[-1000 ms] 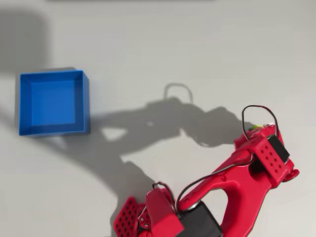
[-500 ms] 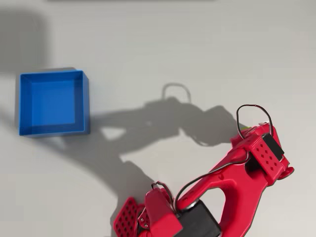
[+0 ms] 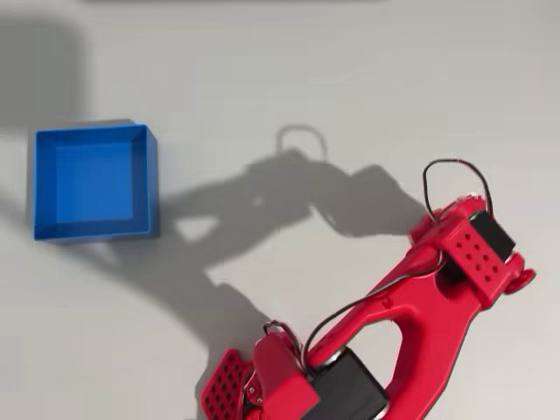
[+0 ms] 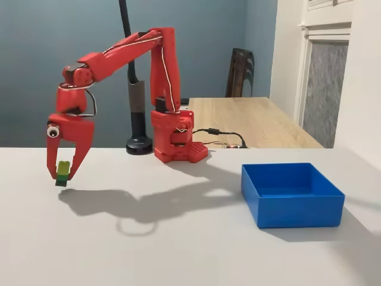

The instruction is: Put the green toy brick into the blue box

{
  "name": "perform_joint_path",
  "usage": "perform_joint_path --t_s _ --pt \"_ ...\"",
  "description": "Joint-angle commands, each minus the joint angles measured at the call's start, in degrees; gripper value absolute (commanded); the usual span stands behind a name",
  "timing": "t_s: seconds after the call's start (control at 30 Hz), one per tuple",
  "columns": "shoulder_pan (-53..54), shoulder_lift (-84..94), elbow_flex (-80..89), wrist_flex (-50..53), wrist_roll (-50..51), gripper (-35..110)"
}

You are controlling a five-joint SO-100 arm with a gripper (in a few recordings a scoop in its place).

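In the fixed view my red gripper (image 4: 62, 177) hangs at the left, pointing down, shut on the green toy brick (image 4: 63, 170), which is held a little above the white table. From overhead the red wrist (image 3: 472, 249) covers the brick at the right side of the table. The blue box (image 4: 296, 211) stands open and empty on the table at the right of the fixed view, well away from the gripper. Overhead, the blue box (image 3: 150, 179) sits at the far left.
The arm's red base (image 4: 175, 143) stands at the back of the table, with a black pole stand (image 4: 140, 145) beside it. A wooden table (image 4: 256, 119) and cables lie behind. The arm's shadow (image 3: 262, 210) falls across the white surface between gripper and box.
The wrist has shifted slightly right and up in the overhead view, and its shadow has moved up the picture. The green sliver seen beside the wrist a second ago is now covered.
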Motion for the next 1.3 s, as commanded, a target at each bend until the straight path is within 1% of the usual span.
perform_joint_path --t_s 0.0,0.23,0.37,0.53,0.83,1.27 --pt "-3.5 1.9 -10.1 9.6 1.0 0" --pt "-11.3 2.7 -13.8 16.4 -1.0 0" --pt "-17.1 3.0 -14.6 19.7 -1.9 0" --pt "-25.6 3.1 -19.8 24.2 -2.7 0" --pt "-43.6 3.1 -26.6 25.9 -4.6 0" --pt "-66.7 3.0 -26.8 25.8 -7.5 0"
